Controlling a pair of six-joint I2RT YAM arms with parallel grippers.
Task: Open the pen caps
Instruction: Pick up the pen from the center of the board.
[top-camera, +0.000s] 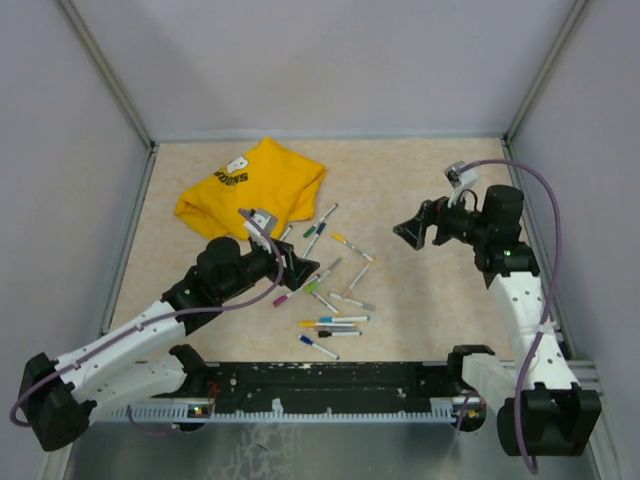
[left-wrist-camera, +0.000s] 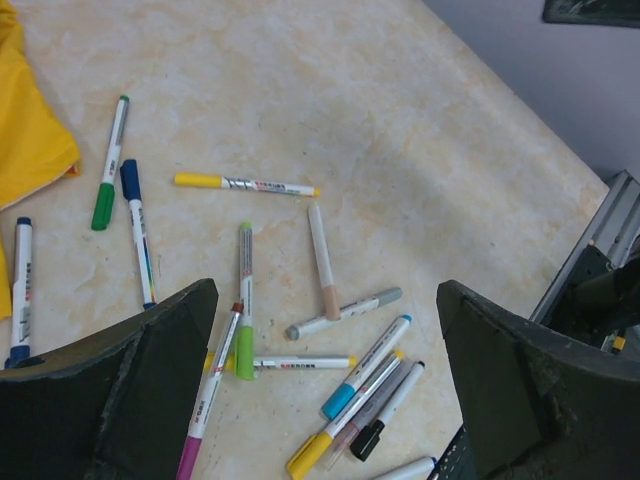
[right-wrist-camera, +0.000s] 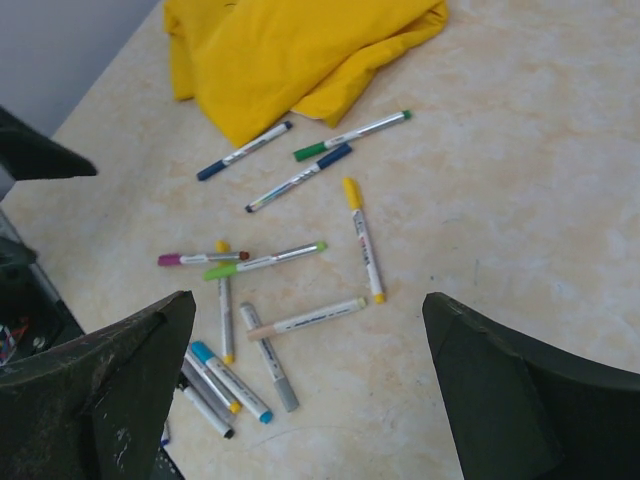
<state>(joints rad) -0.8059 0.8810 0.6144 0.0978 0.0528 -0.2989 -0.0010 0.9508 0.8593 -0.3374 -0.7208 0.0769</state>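
Right now my black left gripper (top-camera: 300, 268) hangs over the left edge of the pile, fingers spread wide on nothing. My black right gripper (top-camera: 412, 232), off to the right, is equally wide and empty. Thin white- and grey-barrelled marker pens (top-camera: 345, 319) lie scattered on the beige mottled tabletop (top-camera: 430, 300) beside a crumpled yellow T-shirt (top-camera: 250, 190). Their stubby coloured plastic caps (left-wrist-camera: 103, 205) are on, as far as I can tell.

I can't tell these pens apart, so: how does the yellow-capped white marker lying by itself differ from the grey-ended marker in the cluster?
The yellow-capped white marker has a white printed barrel with yellow ends, while the grey-ended marker looks greyish along its whole length. The yellow-capped one lies alone and touches nothing; the grey-ended one is crossed by a beige-tipped pen. Both are thin, look still capped, and lie flat on the table.
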